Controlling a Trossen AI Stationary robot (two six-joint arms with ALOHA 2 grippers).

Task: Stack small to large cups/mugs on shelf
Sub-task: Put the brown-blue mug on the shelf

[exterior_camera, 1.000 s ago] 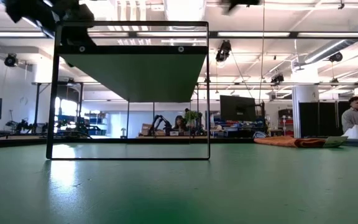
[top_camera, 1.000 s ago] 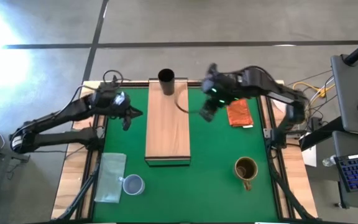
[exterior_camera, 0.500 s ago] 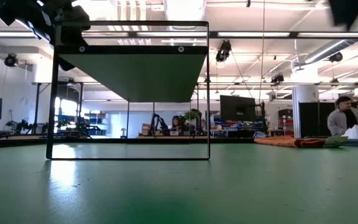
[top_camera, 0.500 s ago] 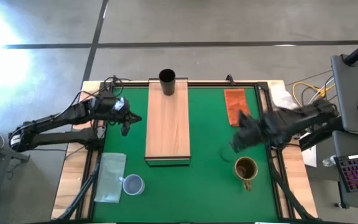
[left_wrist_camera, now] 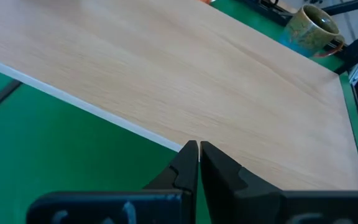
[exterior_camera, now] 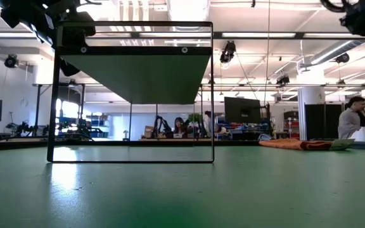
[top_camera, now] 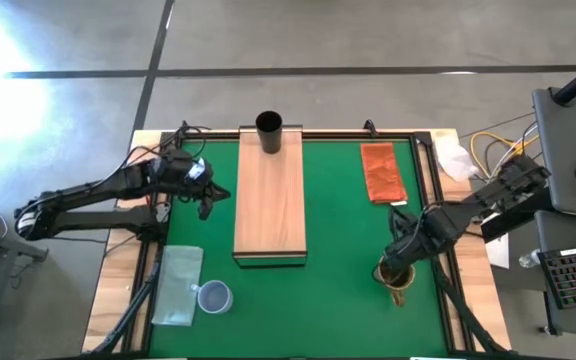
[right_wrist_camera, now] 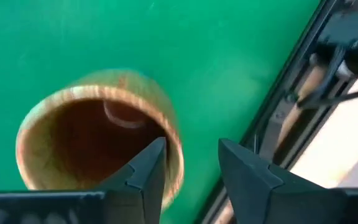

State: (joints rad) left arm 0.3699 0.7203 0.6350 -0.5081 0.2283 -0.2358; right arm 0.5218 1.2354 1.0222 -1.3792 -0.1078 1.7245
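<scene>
right gripper (top_camera: pixel 400 262) is hovering open over the upright brown mug (top_camera: pixel 396 275), mouth facing up, handle pointing toward the table's near edge.

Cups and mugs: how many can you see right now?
3: black cup at the shelf's far end, brown mug under the right gripper, blue-grey mug near the front-left corner.

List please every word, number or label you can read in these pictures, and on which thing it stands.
None can be read.
The brown mug, black cup and wooden shelf show no writing.
Screens far behind the table in the low view are too small to read.
</scene>
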